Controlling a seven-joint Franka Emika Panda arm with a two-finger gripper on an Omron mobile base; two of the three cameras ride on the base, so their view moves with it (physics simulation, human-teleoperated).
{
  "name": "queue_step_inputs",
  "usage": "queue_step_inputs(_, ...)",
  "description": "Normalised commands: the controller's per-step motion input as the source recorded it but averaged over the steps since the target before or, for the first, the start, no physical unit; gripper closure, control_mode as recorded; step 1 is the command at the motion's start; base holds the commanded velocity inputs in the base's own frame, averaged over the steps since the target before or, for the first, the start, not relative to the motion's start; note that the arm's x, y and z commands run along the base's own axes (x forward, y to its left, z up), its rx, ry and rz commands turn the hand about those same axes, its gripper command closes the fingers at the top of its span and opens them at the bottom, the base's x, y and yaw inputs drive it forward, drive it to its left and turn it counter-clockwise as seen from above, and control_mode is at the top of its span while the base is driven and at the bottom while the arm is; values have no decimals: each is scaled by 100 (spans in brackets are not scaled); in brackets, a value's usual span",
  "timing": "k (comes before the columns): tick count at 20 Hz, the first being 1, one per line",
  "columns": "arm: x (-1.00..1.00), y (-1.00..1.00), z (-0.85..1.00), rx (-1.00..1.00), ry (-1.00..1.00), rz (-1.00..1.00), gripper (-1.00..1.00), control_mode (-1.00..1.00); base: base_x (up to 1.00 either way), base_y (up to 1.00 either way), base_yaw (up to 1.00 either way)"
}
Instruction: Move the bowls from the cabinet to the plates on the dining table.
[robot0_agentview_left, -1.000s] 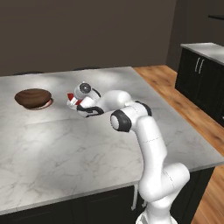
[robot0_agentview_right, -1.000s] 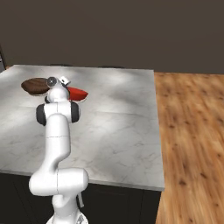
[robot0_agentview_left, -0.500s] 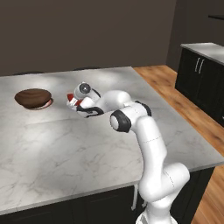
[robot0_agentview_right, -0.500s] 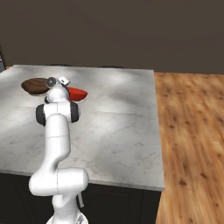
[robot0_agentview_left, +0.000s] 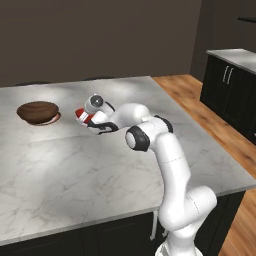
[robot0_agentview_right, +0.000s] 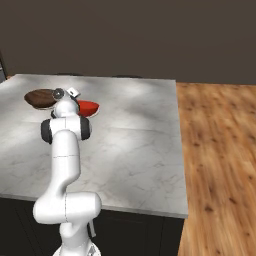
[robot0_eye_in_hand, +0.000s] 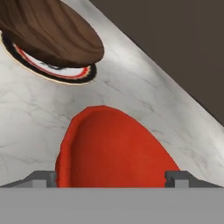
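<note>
- Left base view: the dining table has a grey-veined white marble top. The wooden bowl, wide, shallow and dark brown, sits on a plate near the table's far left edge; only a pale sliver of rim peeks out beneath it. To the right of the wooden bowl, apart from it, the red bowl shows as a small glossy patch behind the gripper, which is low over it. I cannot tell from this side how the jaws stand. A dark counter unit with slim silver handles stands well off to the right, across the wooden floor.
- Right base view: the red bowl rests on the table just right of the wooden bowl. The arm's upper joints rise in front of both bowls and hide part of each.
- Hand view: the jaws stand wide, one finger tip outside the red bowl's left rim, the other over its inside, neither pressing its rim. The bowl is empty, smooth and evenly red. Beyond it, the wooden bowl shows streaked grain and sits on its plate, whose pale rim carries a red and dark band. Whether a plate lies under the red bowl I cannot tell.
</note>
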Motion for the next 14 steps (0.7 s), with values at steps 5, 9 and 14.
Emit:
queue_step_inputs(5, 0, 0, 0, -3, 0, 0, -100, -100, 0, 0, 0)
queue_step_inputs(9, -2, 0, 6, -9, -3, 0, -100, -100, 0, 0, 0)
queue_step_inputs(14, -20, -3, 40, -3, -8, 0, -100, -100, 0, 0, 0)
